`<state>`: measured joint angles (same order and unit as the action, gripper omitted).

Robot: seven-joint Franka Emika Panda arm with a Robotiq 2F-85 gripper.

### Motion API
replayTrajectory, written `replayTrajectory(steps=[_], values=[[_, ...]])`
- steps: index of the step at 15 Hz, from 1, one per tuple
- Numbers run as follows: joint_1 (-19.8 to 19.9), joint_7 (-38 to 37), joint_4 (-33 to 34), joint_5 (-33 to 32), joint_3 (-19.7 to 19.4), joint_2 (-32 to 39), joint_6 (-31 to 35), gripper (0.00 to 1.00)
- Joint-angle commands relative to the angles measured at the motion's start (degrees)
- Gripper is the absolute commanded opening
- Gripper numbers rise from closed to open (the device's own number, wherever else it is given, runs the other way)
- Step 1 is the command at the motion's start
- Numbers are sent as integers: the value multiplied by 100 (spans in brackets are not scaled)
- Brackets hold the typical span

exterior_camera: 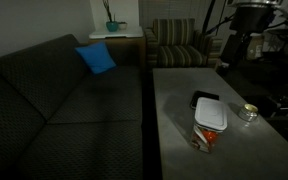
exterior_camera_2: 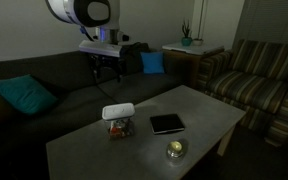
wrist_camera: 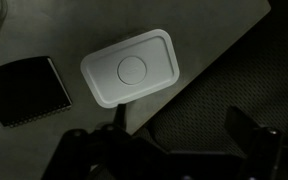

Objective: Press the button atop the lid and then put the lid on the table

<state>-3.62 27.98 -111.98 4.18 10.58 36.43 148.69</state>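
The lid [wrist_camera: 131, 68], white and rectangular with rounded corners, lies flat just above the centre of the wrist view, turned slightly off square. A round button [wrist_camera: 132, 70] is outlined in the middle of its top. In both exterior views the lid [exterior_camera: 211, 114] [exterior_camera_2: 118, 111] caps a clear container [exterior_camera: 205, 137] with something reddish inside. The container stands on the grey table [exterior_camera: 174, 100], towards the middle of the tabletop.

The gripper [wrist_camera: 176, 135] enters from the lower edge of the wrist view, below the lid and apart from it. Its two dark fingers [wrist_camera: 252, 135] are spread wide with nothing between them. In an exterior view the arm [exterior_camera_2: 84, 12] hangs at the upper left, well above the table and over the sofa side.

A flat black notebook [wrist_camera: 24, 90] lies just beside the lid, to the left in the wrist view. A small round shiny dish [exterior_camera_2: 175, 149] sits further along the table, near its edge.

A dark sofa [exterior_camera: 44, 100] runs along the table's long side, with a blue cushion [exterior_camera: 96, 58] on it and a teal cushion [exterior_camera_2: 26, 95] at its other end. A striped armchair [exterior_camera: 179, 45] stands beyond the table's end, and a potted plant [exterior_camera: 111, 24] sits on a small side table between sofa and armchair.
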Motion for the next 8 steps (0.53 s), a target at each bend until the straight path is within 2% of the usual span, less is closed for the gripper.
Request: replayTrajectory(steps=[1,3,4,8], values=[[209,207,406,-305,152,493,114,100],[210,218,597,-458,136,733,173,100],[207,206,689,-534,128,825,187,80],[136,87,974,-871,39,1187,411,53]])
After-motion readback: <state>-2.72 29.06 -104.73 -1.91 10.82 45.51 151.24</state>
